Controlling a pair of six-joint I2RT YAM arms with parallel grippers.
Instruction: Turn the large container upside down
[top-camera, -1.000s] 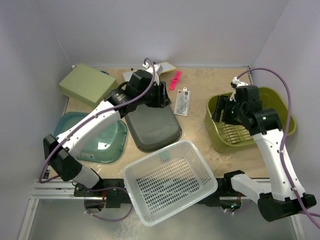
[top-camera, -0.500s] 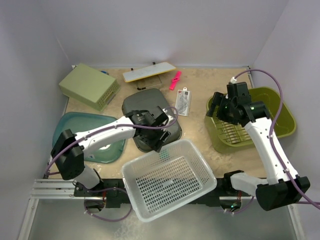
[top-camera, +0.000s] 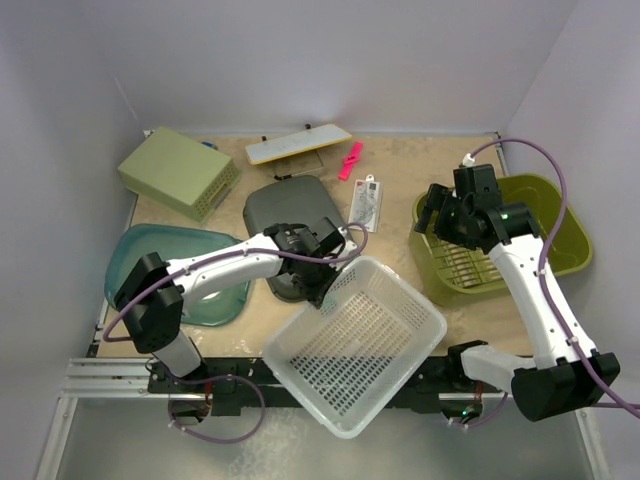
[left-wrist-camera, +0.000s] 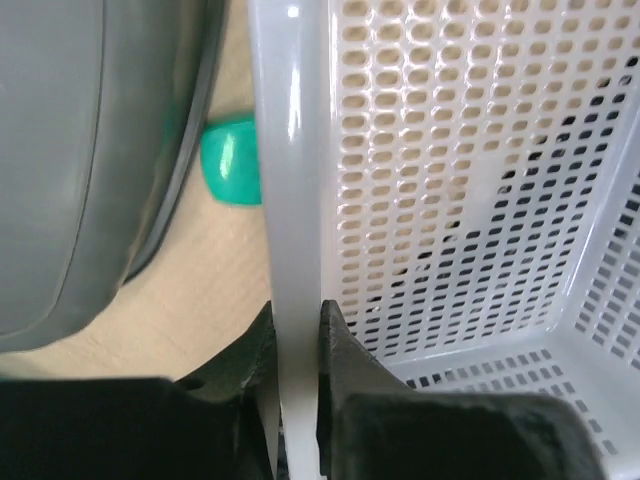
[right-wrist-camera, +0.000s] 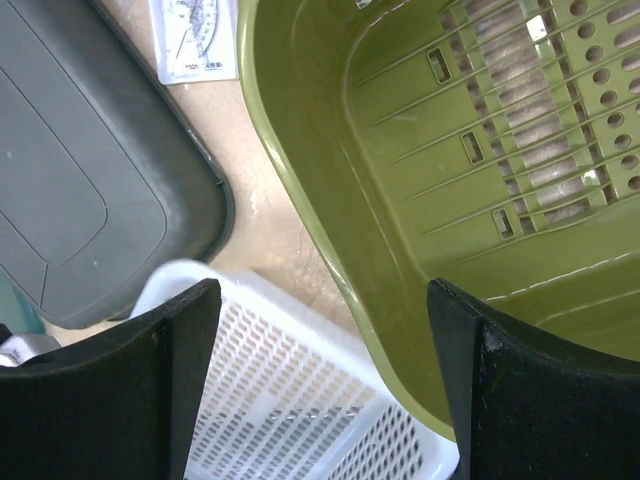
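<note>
At the near edge of the table (top-camera: 420, 165), a white basket (top-camera: 355, 345) sits tilted, and its front corner hangs past the edge. The left gripper (top-camera: 327, 289) is clamped tight on the basket's rim. The wrist view shows both fingers pressed against the thin white bar, though everything lower on them is cut off by the frame. A teal tub (top-camera: 165, 262) on the left is partly covered by the left arm. Behind the basket, a dark grey tub (top-camera: 290, 212) lies bottom up.

Half a second ago the basket lay flat and squarer to the front, with the left jaws only reaching its far rim. It has since swung to the right and tipped. The right arm has barely shifted.

Farther right, the large container (top-camera: 545, 205) stands upright against the side wall, mouth up and slotted base showing. The right arm hides part of its left wall. The right gripper (right-wrist-camera: 320, 290) is spread wide and holds nothing. It straddles the container's near-left rim, one finger over the inside and one outside. The outside finger does not touch the rim; whether the inside one does cannot be told.
</note>
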